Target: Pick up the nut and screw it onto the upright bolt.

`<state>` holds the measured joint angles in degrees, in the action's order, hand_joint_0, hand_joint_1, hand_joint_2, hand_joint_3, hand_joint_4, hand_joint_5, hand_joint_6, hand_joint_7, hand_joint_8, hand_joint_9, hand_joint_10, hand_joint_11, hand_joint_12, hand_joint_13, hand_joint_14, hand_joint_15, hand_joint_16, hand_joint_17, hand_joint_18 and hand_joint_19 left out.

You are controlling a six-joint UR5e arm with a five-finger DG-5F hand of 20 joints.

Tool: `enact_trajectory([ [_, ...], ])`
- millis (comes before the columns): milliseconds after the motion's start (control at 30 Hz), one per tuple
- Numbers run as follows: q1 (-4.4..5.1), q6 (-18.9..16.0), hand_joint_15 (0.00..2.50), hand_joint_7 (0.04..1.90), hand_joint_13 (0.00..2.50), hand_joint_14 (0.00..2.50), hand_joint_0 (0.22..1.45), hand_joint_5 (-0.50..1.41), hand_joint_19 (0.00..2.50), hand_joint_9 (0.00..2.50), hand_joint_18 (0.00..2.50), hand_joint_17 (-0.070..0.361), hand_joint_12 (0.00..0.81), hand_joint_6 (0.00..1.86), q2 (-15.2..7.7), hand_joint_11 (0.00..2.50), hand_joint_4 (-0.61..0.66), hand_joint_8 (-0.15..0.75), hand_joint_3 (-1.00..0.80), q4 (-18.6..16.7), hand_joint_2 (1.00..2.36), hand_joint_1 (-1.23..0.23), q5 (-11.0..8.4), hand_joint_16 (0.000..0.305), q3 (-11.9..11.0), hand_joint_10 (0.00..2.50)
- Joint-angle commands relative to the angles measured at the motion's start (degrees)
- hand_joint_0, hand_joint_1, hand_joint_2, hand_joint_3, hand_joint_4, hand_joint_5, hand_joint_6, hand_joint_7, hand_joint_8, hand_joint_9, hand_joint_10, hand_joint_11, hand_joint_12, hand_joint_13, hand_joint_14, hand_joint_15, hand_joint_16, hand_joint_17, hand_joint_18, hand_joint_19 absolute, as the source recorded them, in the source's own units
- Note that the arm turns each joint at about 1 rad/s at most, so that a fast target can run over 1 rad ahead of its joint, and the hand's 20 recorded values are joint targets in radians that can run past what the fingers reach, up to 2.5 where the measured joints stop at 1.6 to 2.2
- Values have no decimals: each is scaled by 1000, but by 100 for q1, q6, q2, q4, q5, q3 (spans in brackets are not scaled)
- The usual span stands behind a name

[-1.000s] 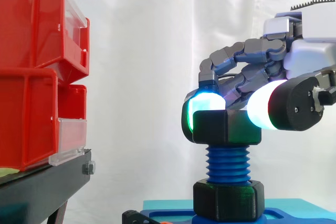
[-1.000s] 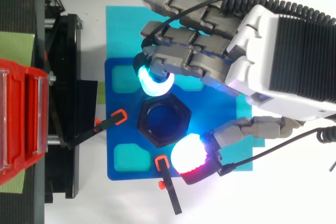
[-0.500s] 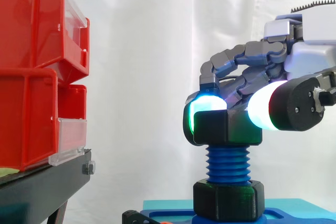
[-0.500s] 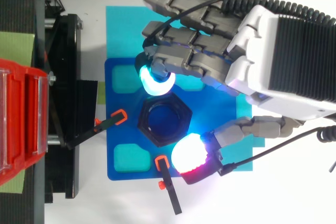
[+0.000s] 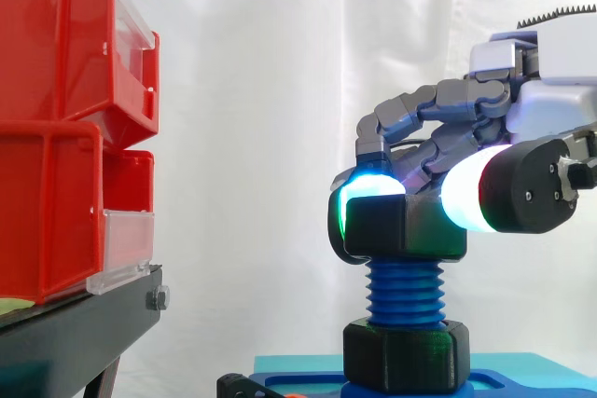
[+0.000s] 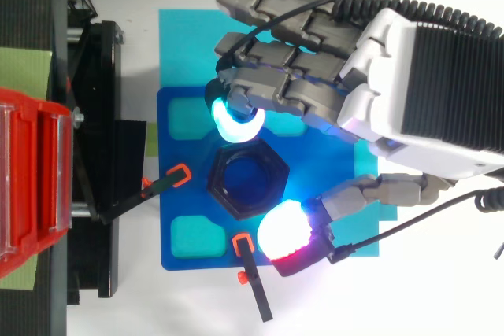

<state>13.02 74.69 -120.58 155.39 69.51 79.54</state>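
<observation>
White curtain (image 5: 252,90) behind; hand (image 6: 425,92) is pinching nut (image 5: 404,228) w/ curled fingers atop bolt (image 5: 404,294). Nut is sitting slightly lower vs 1 s ago, so threads are prob. engaging.

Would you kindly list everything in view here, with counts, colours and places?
nut: one, black, atop the bolt, pinched between glowing fingertips
bolt: one, blue, threaded, upright on the plate
collar: one, black, hexagonal, round the bolt's foot
plate: one, dark blue with lighter pockets, under the bolt
sheet: one, cyan, beneath the plate
clamps: two, black with orange tips, at the plate's edges
bins: two, red, stacked on the stand, left
stand: one, black, under the bins
curtain: one, white, behind everything
hand: one, grey and white, fingers curled round the nut
</observation>
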Motion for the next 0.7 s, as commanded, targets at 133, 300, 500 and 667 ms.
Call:
enact_trajectory([
  [133,-1,2,0,1303,397,0,532,-154,9,471,359,105,352,532,0,0,304,314,-500,0,1000,-657,1,47,0,0],
  [300,-1,37,0,1305,397,0,530,-153,16,472,356,105,354,529,0,0,303,315,-500,0,1000,-656,1,47,0,0],
  [500,-10,55,0,1313,392,0,530,-152,16,471,355,105,353,524,0,0,311,315,-500,0,1000,-655,18,47,9,0],
  [667,25,90,0,1315,390,0,528,-152,14,470,354,105,353,521,0,0,309,315,-500,-8,1000,-654,18,47,9,0],
])
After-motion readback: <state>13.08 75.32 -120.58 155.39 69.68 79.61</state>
